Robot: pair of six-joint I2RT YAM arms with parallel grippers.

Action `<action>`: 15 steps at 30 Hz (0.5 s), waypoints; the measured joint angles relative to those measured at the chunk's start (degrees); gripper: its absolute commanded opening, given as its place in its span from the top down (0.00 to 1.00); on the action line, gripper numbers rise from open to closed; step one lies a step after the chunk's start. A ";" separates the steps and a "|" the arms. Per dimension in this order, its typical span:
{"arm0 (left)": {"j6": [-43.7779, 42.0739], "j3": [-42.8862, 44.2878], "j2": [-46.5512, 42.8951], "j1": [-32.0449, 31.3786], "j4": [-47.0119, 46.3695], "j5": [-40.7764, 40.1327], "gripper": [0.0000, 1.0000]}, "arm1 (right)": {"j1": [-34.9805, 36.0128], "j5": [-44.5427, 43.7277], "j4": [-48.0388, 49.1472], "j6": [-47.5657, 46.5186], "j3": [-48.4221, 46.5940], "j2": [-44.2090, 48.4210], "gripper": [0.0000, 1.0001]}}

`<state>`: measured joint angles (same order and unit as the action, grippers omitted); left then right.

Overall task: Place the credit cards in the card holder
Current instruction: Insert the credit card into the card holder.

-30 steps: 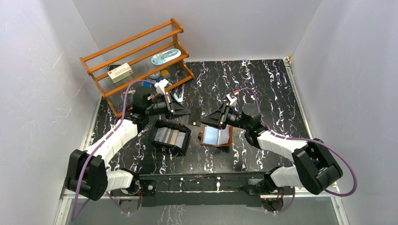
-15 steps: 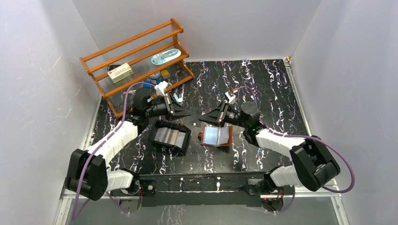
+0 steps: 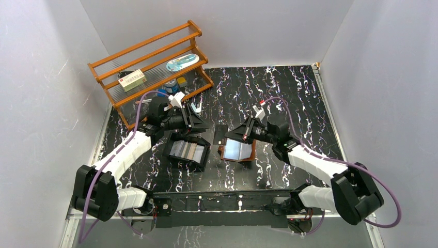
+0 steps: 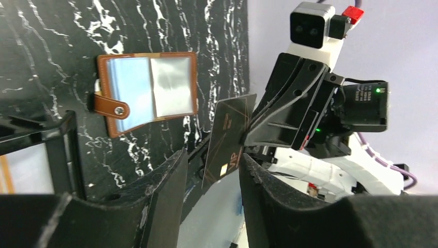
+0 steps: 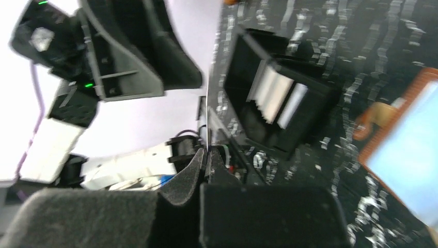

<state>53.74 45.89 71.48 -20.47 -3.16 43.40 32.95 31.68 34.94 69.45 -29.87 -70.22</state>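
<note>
handover | our right gripper pinches the dark credit card in the air just left of the open card holder, likely for slotting | our left gripper is spread around it, letting go | other credit cards lie in the tray, further left

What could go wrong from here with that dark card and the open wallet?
The right hand pinches the dark card only near one edge, so it may pivot or slip. The open left hand flanks the card; pulling away carelessly might knock it. The card holder lies unheld on the table and may slide when the card is pushed in.
</note>
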 measured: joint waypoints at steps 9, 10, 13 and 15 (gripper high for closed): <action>-9.05 9.14 3.74 -8.37 14.38 -11.52 0.62 | -7.76 -7.26 -38.99 -20.48 -7.15 2.34 1.00; -9.84 10.32 4.85 -9.88 15.30 -12.76 0.61 | -8.66 -7.63 -41.09 -21.86 -7.21 2.34 1.00; -11.52 12.76 8.13 -13.60 17.27 -16.11 0.61 | -10.49 -8.39 -47.08 -25.00 -7.10 2.23 1.00; -12.28 13.57 10.12 -15.19 18.14 -17.42 0.60 | -10.88 -8.57 -48.50 -26.29 -6.58 2.16 1.00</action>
<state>41.45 59.46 81.60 -35.66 14.98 25.98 22.06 23.11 -13.56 43.16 -36.45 -68.05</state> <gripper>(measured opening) 0.390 0.012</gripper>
